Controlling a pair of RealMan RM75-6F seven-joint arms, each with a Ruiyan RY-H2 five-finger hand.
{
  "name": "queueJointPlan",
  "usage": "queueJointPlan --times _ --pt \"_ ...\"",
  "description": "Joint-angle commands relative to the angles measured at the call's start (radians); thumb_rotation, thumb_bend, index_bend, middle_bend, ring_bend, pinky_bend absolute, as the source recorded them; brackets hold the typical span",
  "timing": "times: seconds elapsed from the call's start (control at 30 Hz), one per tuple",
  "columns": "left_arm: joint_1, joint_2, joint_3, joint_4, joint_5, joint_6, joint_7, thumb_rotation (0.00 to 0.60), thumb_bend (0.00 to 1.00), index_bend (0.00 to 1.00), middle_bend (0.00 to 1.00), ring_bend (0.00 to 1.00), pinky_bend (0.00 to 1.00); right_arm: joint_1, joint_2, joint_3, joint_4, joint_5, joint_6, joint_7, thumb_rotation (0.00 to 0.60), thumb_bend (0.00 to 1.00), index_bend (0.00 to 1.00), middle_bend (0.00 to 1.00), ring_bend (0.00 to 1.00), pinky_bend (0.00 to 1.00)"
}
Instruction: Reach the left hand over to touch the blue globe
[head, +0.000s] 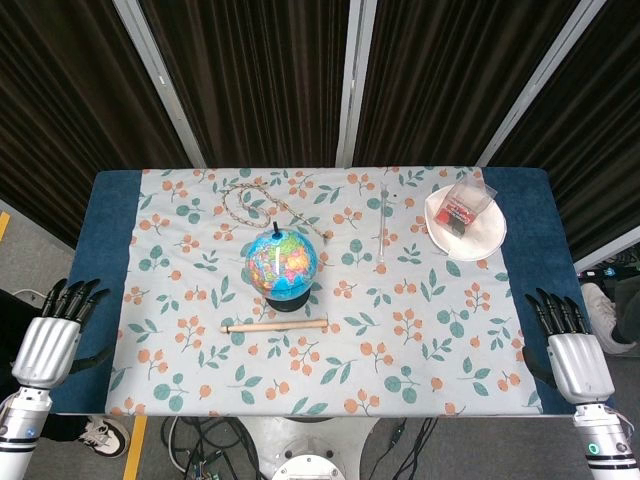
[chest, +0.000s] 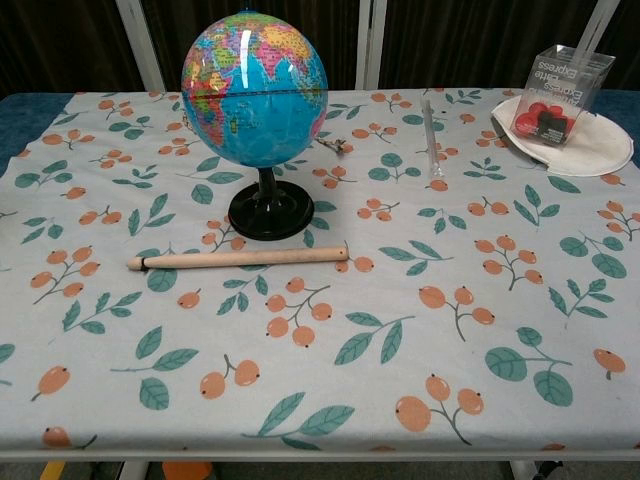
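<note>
The blue globe (head: 281, 262) (chest: 255, 88) stands upright on a black round base in the middle of the floral tablecloth. My left hand (head: 50, 338) hangs off the table's left edge, far from the globe, fingers spread and holding nothing. My right hand (head: 571, 350) sits off the right edge, also with fingers apart and empty. Neither hand shows in the chest view.
A wooden stick (head: 274, 326) (chest: 237, 260) lies just in front of the globe's base. A braided cord (head: 258, 205) loops behind it. A clear tube (head: 382, 226) (chest: 431, 138) lies to the right. A white plate (head: 482, 239) (chest: 592, 152) with a clear box (head: 466, 207) (chest: 561, 92) sits at the back right.
</note>
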Motion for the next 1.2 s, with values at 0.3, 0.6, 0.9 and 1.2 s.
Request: queueJointPlan --times 0.3,0.6,0.9,1.2 --pt "-0.008 0.005 -0.004 -0.012 0.008 -0.001 0.006 0.6 0.13 0.17 0.09 0.07 0.05 0.002 0.0 0.0 -0.002 0.005 -0.006 -0.005 0.6 0.34 0.0 0.0 0.0 0.0" --pt "-0.072 0.016 -0.037 -0.073 0.07 -0.016 0.047 0.6 0.13 0.17 0.09 0.07 0.05 0.001 0.001 -0.009 0.01 0.005 -0.016 0.0 0.6 0.34 0.0 0.0 0.0 0.0" --pt "-0.221 -0.009 -0.104 -0.142 0.12 -0.117 -0.007 0.6 0.13 0.17 0.09 0.06 0.05 0.002 -0.003 -0.008 0.025 0.011 -0.023 0.014 0.6 0.34 0.0 0.0 0.0 0.0" --pt "-0.337 -0.061 -0.13 -0.195 0.159 -0.209 0.04 0.6 0.13 0.17 0.09 0.06 0.05 0.003 -0.01 -0.007 0.042 0.017 -0.027 0.028 0.6 0.34 0.0 0.0 0.0 0.0"
